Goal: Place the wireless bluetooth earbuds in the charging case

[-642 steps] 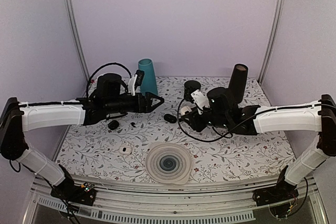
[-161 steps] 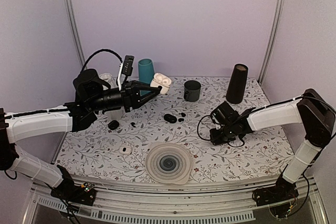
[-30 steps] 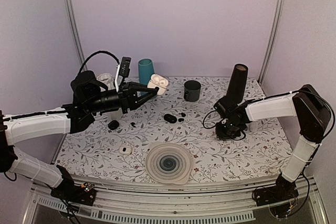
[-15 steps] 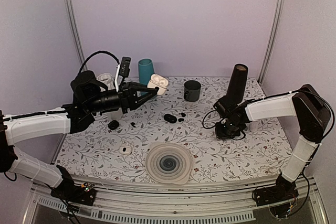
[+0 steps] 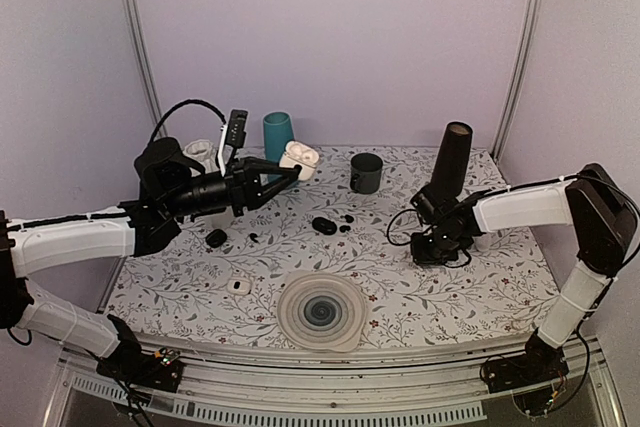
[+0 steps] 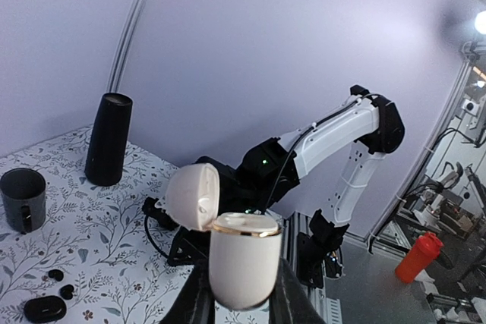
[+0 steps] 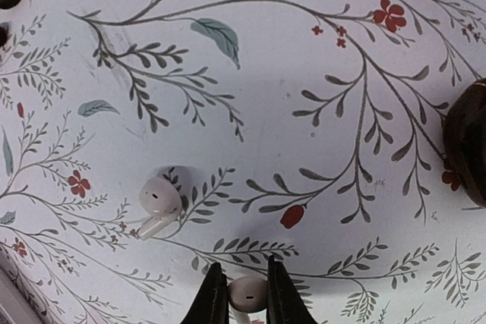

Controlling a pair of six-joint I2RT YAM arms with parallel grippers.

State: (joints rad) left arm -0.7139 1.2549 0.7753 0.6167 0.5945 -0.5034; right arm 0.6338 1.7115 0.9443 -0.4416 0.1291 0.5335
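- left gripper [image 5: 285, 173]: raised over the far left part of the table, jaws clamped on the lower body of the white charging case [image 6: 243, 259].
- white charging case: held upright and clear of the table; its hinged lid [image 6: 192, 196] is swung open to one side, and the gold-rimmed mouth faces up.
- black oval case [image 5: 216, 238]: on the floral cloth [image 5: 480, 292], left of centre, with a tiny dark piece [image 5: 253, 238] just to its right.
- small white item [image 5: 237, 285]: nearer the front edge on the left; too small to identify.
- teal cup [image 5: 278, 135]: upright at the far edge, behind the left gripper.
- ribbed round disc [image 5: 320, 312]: flat at near centre.
- second black oval case [image 5: 323, 225]: mid-table, with two black buds [image 5: 345, 224] just beside it on the right.
- dark mug [image 5: 366, 173]: far centre, upright.
- right gripper [image 7: 248, 294]: pointed down, low over the cloth right of centre, jaws drawn narrow with one finger on each side of a white earbud [image 7: 248, 291].
- white earbud: pinched between those fingers at cloth level; whether it is lifted cannot be told.
- other white earbud [image 7: 159, 199]: lying loose on the cloth near the gripped one, apart from the fingers.
- tall black cylinder [image 5: 452, 159]: upright at far right, behind the right gripper.
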